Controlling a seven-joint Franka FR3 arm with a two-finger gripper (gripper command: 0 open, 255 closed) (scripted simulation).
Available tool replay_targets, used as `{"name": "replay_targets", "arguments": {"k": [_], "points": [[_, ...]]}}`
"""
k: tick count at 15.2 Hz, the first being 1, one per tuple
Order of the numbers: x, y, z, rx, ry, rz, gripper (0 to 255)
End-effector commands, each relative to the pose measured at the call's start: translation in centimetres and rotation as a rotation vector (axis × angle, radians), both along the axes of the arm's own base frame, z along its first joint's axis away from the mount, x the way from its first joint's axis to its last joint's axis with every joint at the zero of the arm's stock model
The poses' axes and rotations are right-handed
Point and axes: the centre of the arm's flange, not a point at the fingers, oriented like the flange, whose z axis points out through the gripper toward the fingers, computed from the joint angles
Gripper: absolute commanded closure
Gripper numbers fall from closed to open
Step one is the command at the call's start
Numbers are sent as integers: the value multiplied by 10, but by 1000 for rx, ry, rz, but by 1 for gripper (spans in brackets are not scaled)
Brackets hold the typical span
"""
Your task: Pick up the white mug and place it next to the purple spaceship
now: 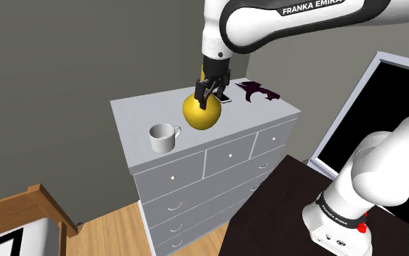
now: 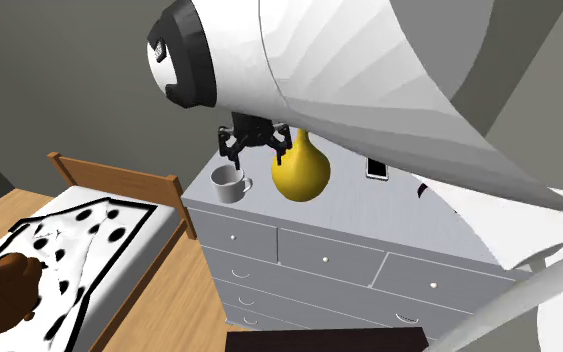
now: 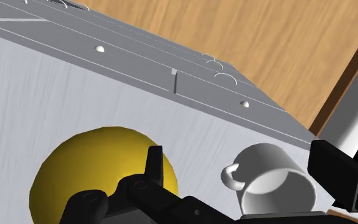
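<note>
Shoulder view: white mug (image 1: 164, 137) upright near dresser (image 1: 134, 116) top's front edge; purple spaceship (image 1: 257, 92) near back corner.
Second exterior view: gripper (image 2: 257, 140) spread, empty, above mug.
Wrist view: yellow gourd (image 3: 95, 175) just beside one finger; descent may bump it, rolling it into mug.

The end effector (image 1: 207, 100) hangs over a yellow gourd (image 1: 201, 115).

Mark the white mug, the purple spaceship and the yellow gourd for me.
white mug (image 1: 163, 141), shoulder view, outer wall.
purple spaceship (image 1: 257, 92), shoulder view, middle of its body.
yellow gourd (image 1: 201, 117), shoulder view, round belly.
</note>
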Motion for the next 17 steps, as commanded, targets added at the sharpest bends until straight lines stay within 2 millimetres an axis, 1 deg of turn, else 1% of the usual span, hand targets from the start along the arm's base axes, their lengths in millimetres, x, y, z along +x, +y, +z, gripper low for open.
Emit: {"name": "replay_targets", "arguments": {"k": [1,17], "points": [[15,17,-15,0,7,-2,0],[144,152,-124,-3,64,-11,0]]}}
